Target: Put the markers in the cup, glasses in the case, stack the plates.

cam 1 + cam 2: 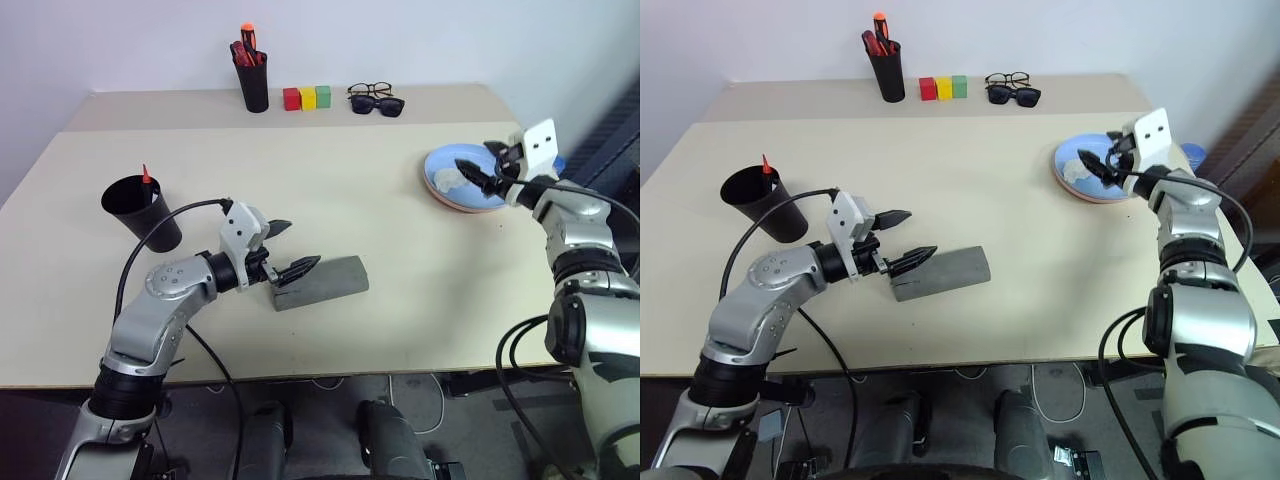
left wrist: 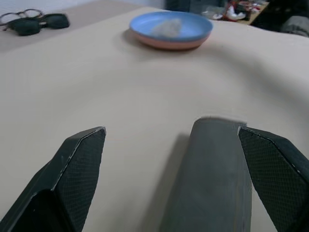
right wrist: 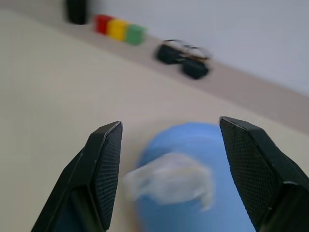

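Note:
The light blue plate (image 1: 445,163) rests on the salmon pink plate (image 1: 468,208) at the right of the table, with a white crumpled scrap (image 1: 448,179) on it. My right gripper (image 1: 478,174) hovers over the plates, open and empty. The grey case (image 1: 325,281) lies shut near the table's front. My left gripper (image 1: 292,248) is open at the case's left end, one finger (image 1: 300,268) over it. The black cup (image 1: 143,211) stands at the left with a marker's red tip (image 1: 146,175) poking out. The glasses are at the back edge.
At the back edge stand a tall black pen holder (image 1: 253,82) with red-orange pens, three coloured blocks (image 1: 306,97), and dark sunglasses (image 1: 380,106) beside a thinner-framed clear pair (image 1: 368,90). Bare tabletop (image 1: 330,190) lies between the case and the plates.

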You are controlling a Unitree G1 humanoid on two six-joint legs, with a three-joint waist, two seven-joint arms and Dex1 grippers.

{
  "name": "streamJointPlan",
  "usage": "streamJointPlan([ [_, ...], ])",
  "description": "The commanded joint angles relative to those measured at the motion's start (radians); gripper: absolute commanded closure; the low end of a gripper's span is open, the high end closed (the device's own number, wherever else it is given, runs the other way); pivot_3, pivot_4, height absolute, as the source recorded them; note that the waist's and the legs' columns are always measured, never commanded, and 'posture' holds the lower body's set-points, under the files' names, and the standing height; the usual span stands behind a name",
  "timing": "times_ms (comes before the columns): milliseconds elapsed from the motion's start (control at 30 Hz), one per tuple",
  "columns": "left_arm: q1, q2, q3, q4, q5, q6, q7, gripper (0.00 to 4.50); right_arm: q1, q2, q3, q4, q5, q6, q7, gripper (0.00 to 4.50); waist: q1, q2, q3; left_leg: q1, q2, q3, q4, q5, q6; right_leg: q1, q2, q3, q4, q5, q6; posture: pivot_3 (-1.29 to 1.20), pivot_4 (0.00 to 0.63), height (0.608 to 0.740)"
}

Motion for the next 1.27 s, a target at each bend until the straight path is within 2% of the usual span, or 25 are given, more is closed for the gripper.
streamJointPlan([
  [33,0.065,-0.012,0.063,-0.017,0.005,-0.098,0.022,0.00,0.257,-0.067,-0.077,-0.436,0.167,0.210,0.100,1.27,0.019,0.001,0.000,0.000,0.000,0.000,0.000,0.000,0.000,0.000,0.000,0.000,0.000,0.000,0.000,0.00,0.150,0.740],
  [133,0.134,-0.020,0.090,-0.039,0.002,-0.179,0.016,0.00,0.519,-0.096,-0.155,-0.786,0.272,0.377,0.067,1.27,0.021,0.003,0.000,0.000,0.000,0.001,0.000,-0.001,0.001,-0.001,-0.001,0.000,0.000,0.000,0.000,0.00,0.150,0.740],
  [233,0.194,-0.019,0.119,-0.044,0.007,-0.258,0.006,0.00,0.707,-0.109,-0.240,-1.020,0.353,0.500,0.024,1.27,0.017,0.005,-0.001,0.000,0.001,0.001,0.002,-0.001,0.000,-0.001,-0.001,0.000,0.000,0.000,-0.001,0.00,0.150,0.740],
  [467,0.297,0.041,0.171,-0.046,-0.016,-0.311,-0.041,0.00,0.923,-0.103,-0.368,-1.234,0.436,0.597,-0.019,1.27,0.019,0.005,-0.004,0.000,0.002,0.002,0.001,-0.002,-0.002,-0.001,-0.001,0.000,-0.004,0.000,-0.001,0.00,0.150,0.740],
  [700,0.338,0.040,0.211,-0.034,-0.018,-0.324,-0.030,0.00,0.980,-0.066,-0.384,-1.256,0.405,0.548,-0.076,1.27,0.021,0.005,-0.005,-0.001,0.002,0.003,0.001,-0.003,-0.002,-0.002,-0.002,0.000,-0.006,0.001,-0.003,0.00,0.150,0.740],
  [1000,0.361,-0.018,0.222,-0.019,0.009,-0.399,0.040,0.00,1.003,-0.023,-0.349,-1.234,0.353,0.483,-0.132,1.27,0.019,0.004,-0.005,-0.001,0.002,0.003,0.000,-0.003,-0.003,-0.002,-0.002,0.000,-0.006,0.000,-0.002,0.00,0.150,0.740],
  [1267,0.427,-0.021,0.200,-0.083,-0.015,-0.361,0.054,0.00,1.022,-0.003,-0.335,-1.255,0.351,0.470,-0.161,1.27,0.019,0.005,-0.005,-0.002,0.003,0.003,0.000,-0.003,-0.003,-0.002,-0.002,0.000,-0.007,-0.001,0.000,0.00,0.150,0.740],
])
